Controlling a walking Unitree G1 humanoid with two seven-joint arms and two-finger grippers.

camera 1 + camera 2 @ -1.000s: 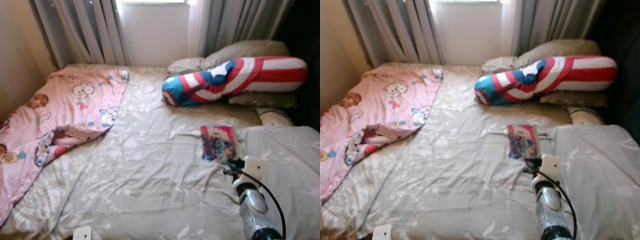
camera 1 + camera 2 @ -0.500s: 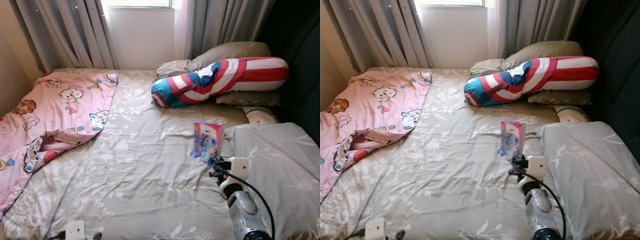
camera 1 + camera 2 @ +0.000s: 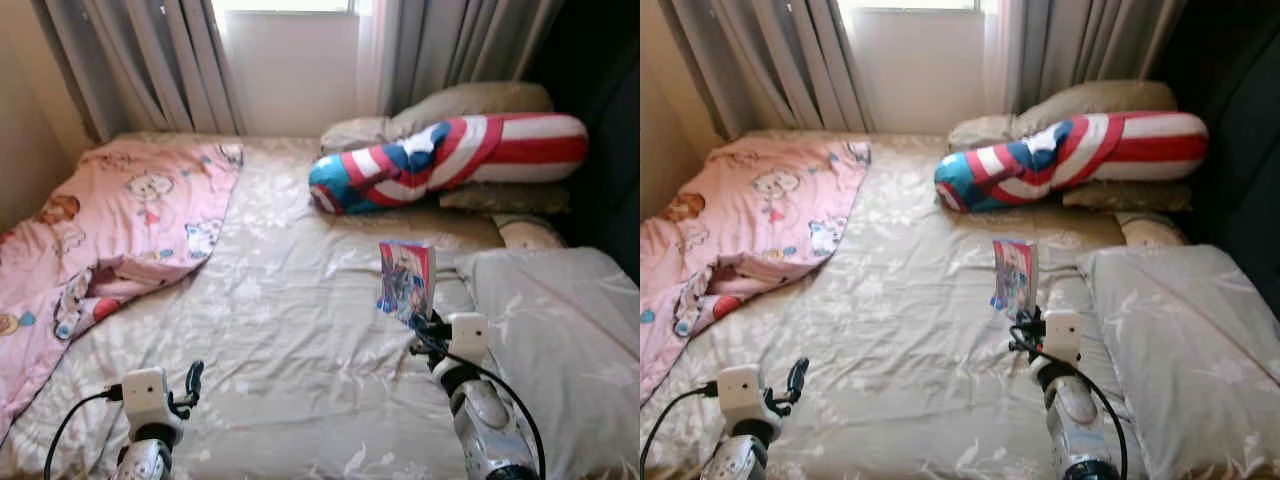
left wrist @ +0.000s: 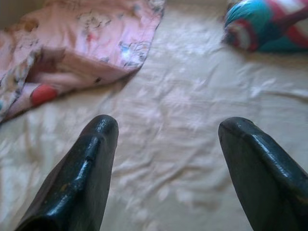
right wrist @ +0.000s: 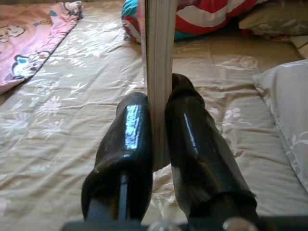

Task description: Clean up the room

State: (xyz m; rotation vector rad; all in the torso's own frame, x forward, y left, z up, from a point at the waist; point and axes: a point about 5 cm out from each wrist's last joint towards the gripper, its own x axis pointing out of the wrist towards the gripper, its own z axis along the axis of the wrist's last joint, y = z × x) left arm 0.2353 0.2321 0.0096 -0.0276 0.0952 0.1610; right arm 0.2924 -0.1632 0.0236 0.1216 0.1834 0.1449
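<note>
the bed (image 3: 290, 330) lies before me, running back to the curtains (image 3: 180, 60) and a window (image 3: 290, 5) behind it. a blanket (image 3: 110, 220) lies on its left part. a bolster (image 3: 450, 160) lies across the far right, on pillows (image 3: 470, 100) at the back. nearer, a big pillow (image 3: 550, 330) lies on the right edge. my right claw (image 3: 425, 322) grips a book (image 3: 405, 280) upright over the bed, just left of that pillow. my left claw (image 3: 190, 385), fingers apart, hangs over the near left of the bed.

No words, numbers or brand marks can be read; the book's (image 3: 404, 279) colourful cover art is too blurred.
</note>
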